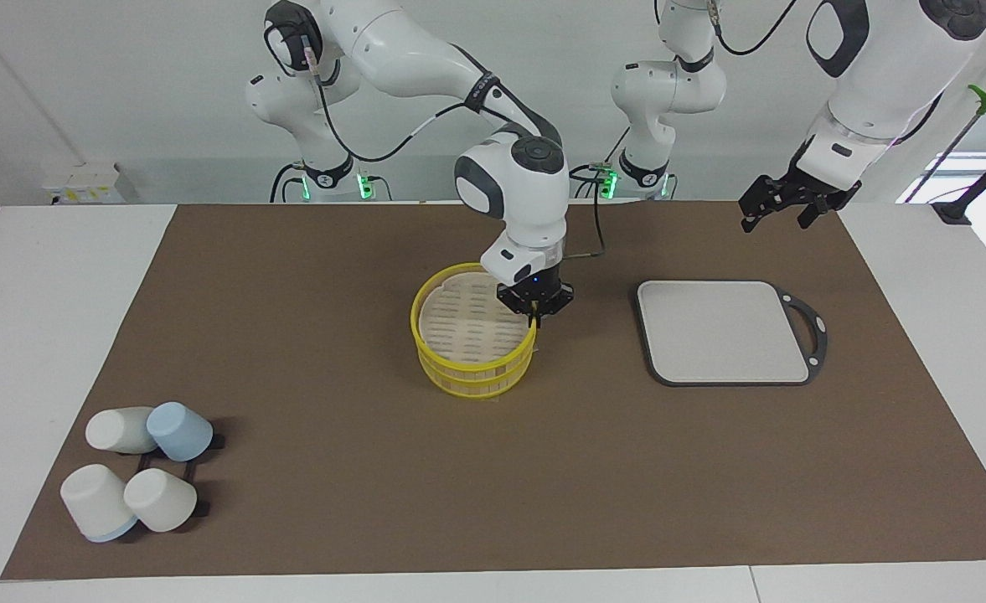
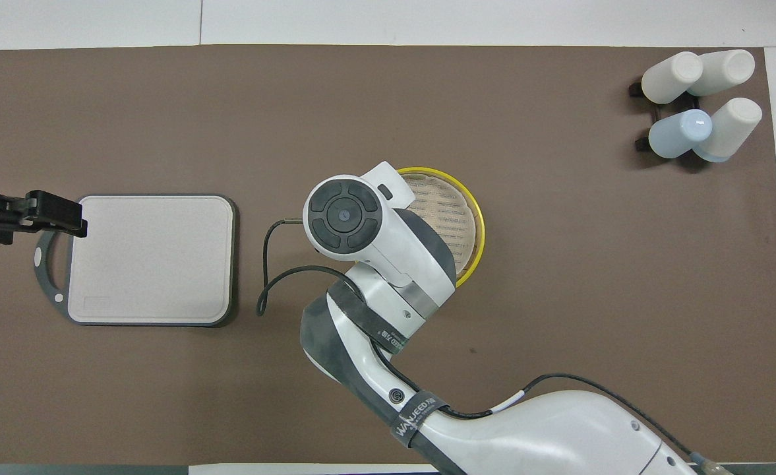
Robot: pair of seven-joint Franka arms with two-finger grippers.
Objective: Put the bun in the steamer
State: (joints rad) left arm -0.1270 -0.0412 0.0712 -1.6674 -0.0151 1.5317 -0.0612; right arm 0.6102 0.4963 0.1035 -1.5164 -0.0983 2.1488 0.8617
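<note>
The steamer, a round basket with bright yellow rims and a slatted inside, stands in the middle of the brown mat; it also shows in the overhead view, half covered by the right arm. My right gripper is down at the steamer's top rim on the side toward the left arm's end, its fingers closed on the yellow rim. In the overhead view the wrist hides this gripper. My left gripper waits open and empty in the air over the handle end of the grey board. No bun shows in either view.
A grey rectangular board with a dark handle lies beside the steamer toward the left arm's end. Several white and blue cups lie on a black rack at the mat's corner farthest from the robots, toward the right arm's end.
</note>
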